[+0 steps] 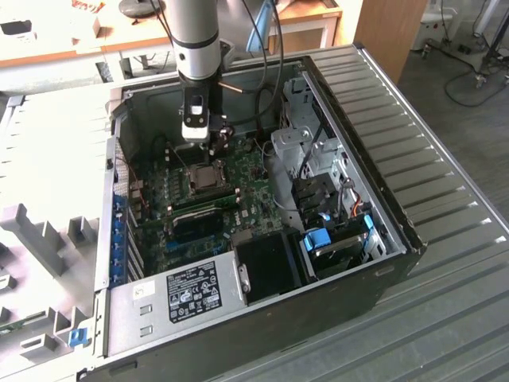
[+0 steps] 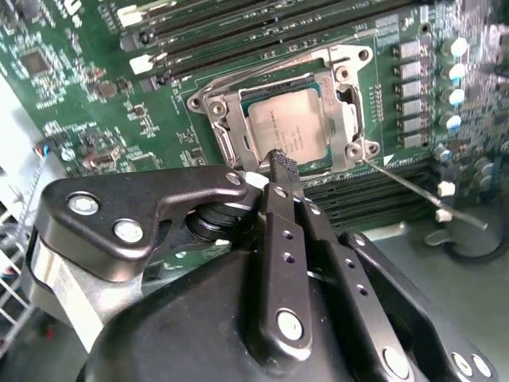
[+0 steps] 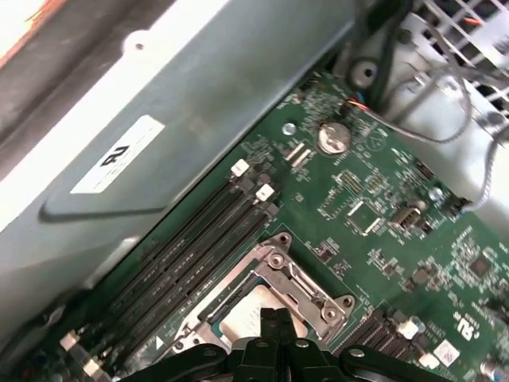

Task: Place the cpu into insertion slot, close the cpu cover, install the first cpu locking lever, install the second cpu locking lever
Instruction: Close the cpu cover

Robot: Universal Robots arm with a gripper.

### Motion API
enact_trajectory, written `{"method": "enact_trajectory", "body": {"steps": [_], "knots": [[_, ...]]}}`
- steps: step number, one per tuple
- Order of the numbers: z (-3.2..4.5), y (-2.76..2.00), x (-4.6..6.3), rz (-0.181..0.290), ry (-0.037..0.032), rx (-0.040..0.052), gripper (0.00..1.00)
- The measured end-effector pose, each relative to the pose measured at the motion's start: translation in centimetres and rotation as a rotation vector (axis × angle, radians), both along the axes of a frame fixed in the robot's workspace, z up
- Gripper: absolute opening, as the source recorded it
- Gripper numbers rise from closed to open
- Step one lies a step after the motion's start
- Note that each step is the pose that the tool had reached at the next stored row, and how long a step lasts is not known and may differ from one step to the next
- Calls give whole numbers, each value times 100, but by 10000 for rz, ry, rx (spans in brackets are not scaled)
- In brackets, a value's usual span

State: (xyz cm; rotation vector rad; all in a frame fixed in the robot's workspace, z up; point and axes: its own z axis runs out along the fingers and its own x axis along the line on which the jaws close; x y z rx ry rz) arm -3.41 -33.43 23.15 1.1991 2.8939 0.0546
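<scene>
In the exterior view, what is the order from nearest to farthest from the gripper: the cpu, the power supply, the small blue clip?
1. cpu, right under the gripper.
2. power supply, at the near end of the case.
3. blue clip, outside the case, exterior view's left.

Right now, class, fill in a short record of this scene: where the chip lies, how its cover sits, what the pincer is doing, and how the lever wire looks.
cpu: flat, silvery top showing through the cover's window
cpu cover: down, framing the chip
pincer: shut, empty, tips at the cover's edge; contact cannot be told
locking lever: thin wire sticking out away from the cover, seemingly unlatched
memory slots: empty, beside the cover
</scene>
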Motion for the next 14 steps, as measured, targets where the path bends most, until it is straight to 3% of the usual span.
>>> {"method": "enact_trajectory", "body": {"steps": [14], "knots": [[-7,0,0,2545,0,0,11]]}}
